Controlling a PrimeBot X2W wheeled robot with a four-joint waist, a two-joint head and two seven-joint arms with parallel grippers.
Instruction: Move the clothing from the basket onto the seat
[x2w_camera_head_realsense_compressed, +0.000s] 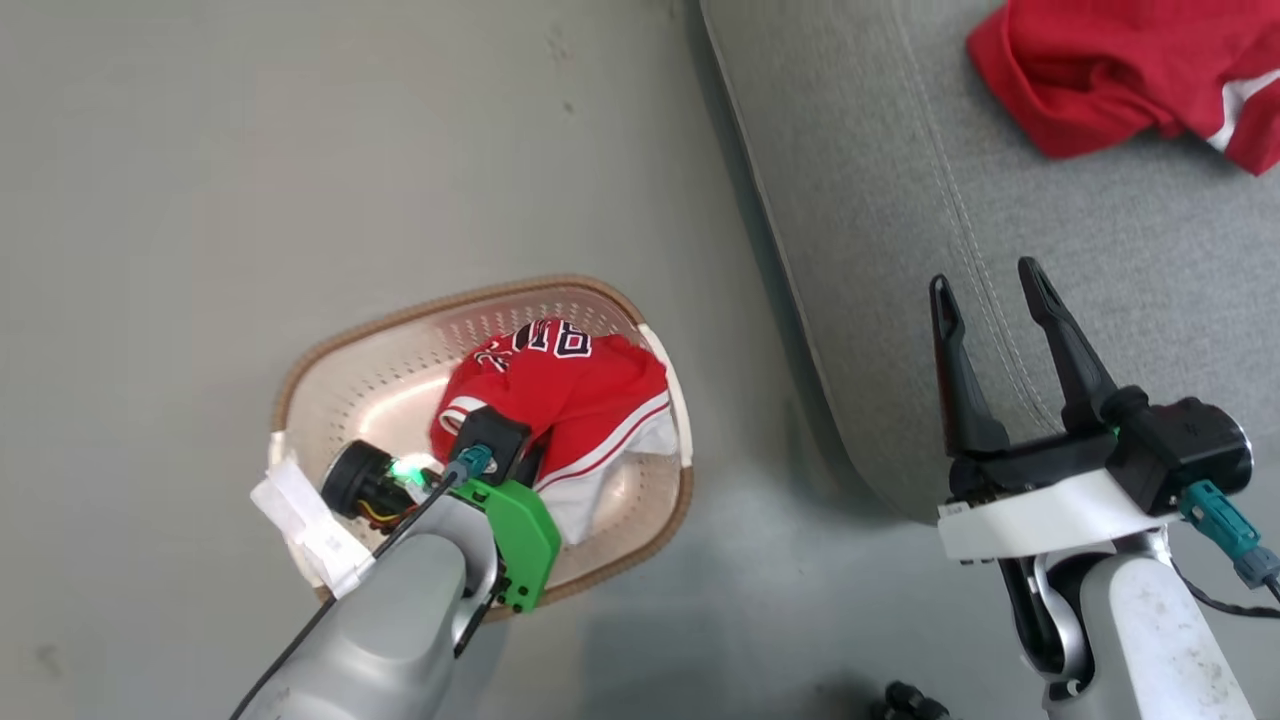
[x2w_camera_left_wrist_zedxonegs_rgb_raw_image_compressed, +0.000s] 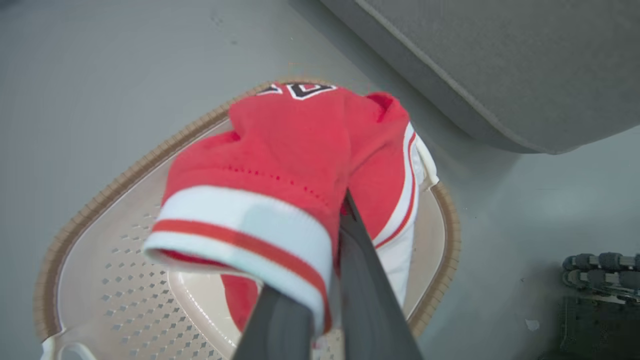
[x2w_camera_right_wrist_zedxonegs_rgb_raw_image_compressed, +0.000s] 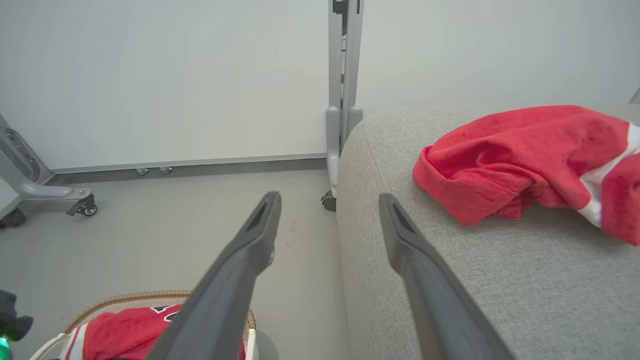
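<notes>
Closest in, clamped on a fold of the red jersey (x2w_camera_left_wrist_zedxonegs_rgb_raw_image_compressed: 290, 145) with the left gripper (x2w_camera_left_wrist_zedxonegs_rgb_raw_image_compressed: 340, 215), both dark fingers pressed together through the cloth. Bunched up over the cream perforated basket (x2w_camera_left_wrist_zedxonegs_rgb_raw_image_compressed: 115, 280), with black-and-white lettering at the far side and white-and-red striped trim hanging on the near side. Lower folds down inside, one white-edged part lying against the rim on the seat's side. Set on the grey floor (x2w_camera_head_realsense_compressed: 250, 150), with a white label (x2w_camera_head_realsense_compressed: 300, 520) at the near handle, just beside the corner of the light grey seat (x2w_camera_head_realsense_compressed: 1100, 220). Off to the right, hovering at the seat's edge with the right gripper (x2w_camera_head_realsense_compressed: 985, 275), fingers spread wide and nothing between them. Farther back on the cushion, lying crumpled, the second red garment (x2w_camera_head_realsense_compressed: 1100, 70) with a white stripe showing, well apart from both grippers. Beyond, against the pale wall (x2w_camera_right_wrist_zedxonegs_rgb_raw_image_compressed: 175, 75), a grey wheeled stand (x2w_camera_right_wrist_zedxonegs_rgb_raw_image_compressed: 344, 100).
</notes>
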